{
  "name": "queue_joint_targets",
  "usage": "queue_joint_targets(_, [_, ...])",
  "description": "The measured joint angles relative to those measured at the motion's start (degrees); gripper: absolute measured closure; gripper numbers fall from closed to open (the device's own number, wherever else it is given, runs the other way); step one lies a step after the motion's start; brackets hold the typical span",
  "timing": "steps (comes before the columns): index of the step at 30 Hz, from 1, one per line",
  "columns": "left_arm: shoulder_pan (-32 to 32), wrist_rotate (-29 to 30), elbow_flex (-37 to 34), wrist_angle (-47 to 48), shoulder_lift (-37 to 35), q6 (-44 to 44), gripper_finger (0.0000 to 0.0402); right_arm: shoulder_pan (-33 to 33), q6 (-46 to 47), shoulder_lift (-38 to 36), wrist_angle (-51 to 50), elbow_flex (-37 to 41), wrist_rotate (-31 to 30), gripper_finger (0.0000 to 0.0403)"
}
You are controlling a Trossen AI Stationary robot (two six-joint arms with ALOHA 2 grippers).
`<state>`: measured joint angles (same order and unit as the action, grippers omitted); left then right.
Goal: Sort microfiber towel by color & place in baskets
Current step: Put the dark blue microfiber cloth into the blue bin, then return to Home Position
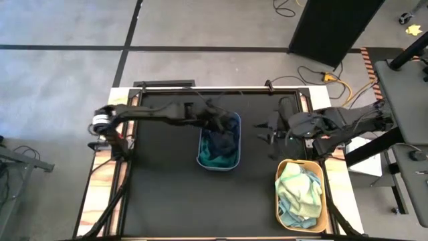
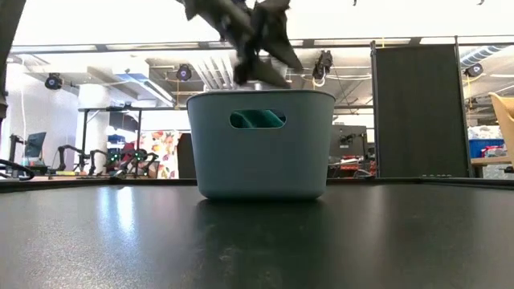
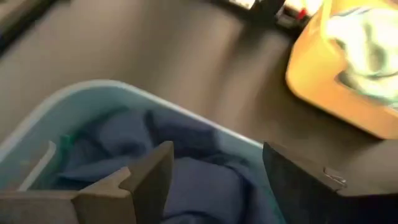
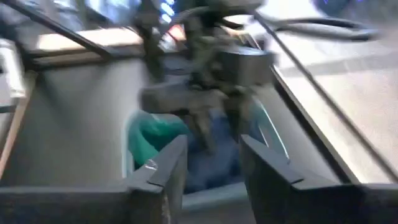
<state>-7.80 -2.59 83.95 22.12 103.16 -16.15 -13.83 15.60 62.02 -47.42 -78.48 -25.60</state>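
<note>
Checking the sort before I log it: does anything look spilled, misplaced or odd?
Nothing stands out. Dark navy and green towels sit inside the grey-blue basket, pale ones inside the yellow-orange basket. Both stand upright, with no cloth visible on the table. The left gripper is open above the grey-blue basket.

Both arms are dark, nearly black, built of jointed segments. The left arm (image 1: 157, 112) has a white band near its base; each gripper carries flat, angular dark fingers (image 3: 151, 180).
</note>
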Motion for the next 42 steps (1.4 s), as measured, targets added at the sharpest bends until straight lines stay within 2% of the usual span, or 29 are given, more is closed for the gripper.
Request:
queue_joint_targets(4, [0.67,-0.09,-0.12,1.83,-7.01,2.5,0.0168,1.31,-11.58,0.0,16.27,3.9,7.01,0.0295])
queue_joint_targets(10, [1.68,-3.79,-2.99,2.66,-17.54,4.45,0.0174,1.65,-17.53,0.67,49.3,13.74,8.05,0.0363])
queue_joint_targets(13, [1.2,-6.7,-6.66,2.01,-22.91,3.32,0.0211,2.96,-17.6,0.93,58.43,19.09,8.42,0.0389])
queue_joint_targets(15, [1.04,-7.21,-10.38,1.12,-26.66,2.16,0.0262,3.81,-16.52,0.57,63.18,21.63,8.07,0.039])
queue_joint_targets(18, [1.05,-6.7,-16.79,-1.92,-32.74,0.57,0.0362,3.81,-15.9,-2.77,64.4,23.74,8.03,0.039])
queue_joint_targets(20, [1.03,-2.08,-20.43,-2.71,-36.92,-0.16,0.0386,3.69,-16.27,-6.66,62.88,24.75,7.48,0.039])
queue_joint_targets(24, [0.88,16.91,-25.98,-0.69,-43.41,3.42,0.0348,3.83,-15.17,-14.67,50.17,24.75,1.68,0.039])
queue_joint_targets(26, [0.92,23.08,-27.97,1.34,-45.83,5.01,0.033,3.76,-13.32,-17.86,41.98,24.63,1.56,0.039])
queue_joint_targets(28, [0.99,25.85,-29.03,2.32,-47.72,1.26,0.0316,3.72,-9.73,-20.24,36.19,24.64,1.85,0.039])
queue_joint_targets(30, [0.99,25.61,-30.43,1.91,-48.78,-5.3,0.0306,3.75,-6.66,-21.84,32.76,24.74,1.81,0.039])
queue_joint_targets(31, [0.99,25.9,-31.38,0.54,-48.99,-5.09,0.0303,3.75,-5.95,-22.32,31.84,24.74,1.6,0.039])
queue_joint_targets(35, [1.23,25.35,-34.89,-6.2,-49.28,3.36,0.0297,3.74,-10.88,-22.97,31.08,25.14,1.63,0.039])
queue_joint_targets(37, [1.52,20.9,-37.51,-9.06,-50.23,10.0,0.0297,3.58,-14.39,-23.17,30.62,26.61,3.04,0.039])
queue_joint_targets(39, [1.63,13.96,-41.19,-12.92,-51.63,14.81,0.0297,3.36,-17.23,-23.88,31.17,29.62,7.11,0.039])
queue_joint_targets(42, [1.64,6.44,-47.62,-21.05,-54.11,12.8,0.0297,3.33,-19.55,-24.42,34.84,35.28,11.99,0.039])
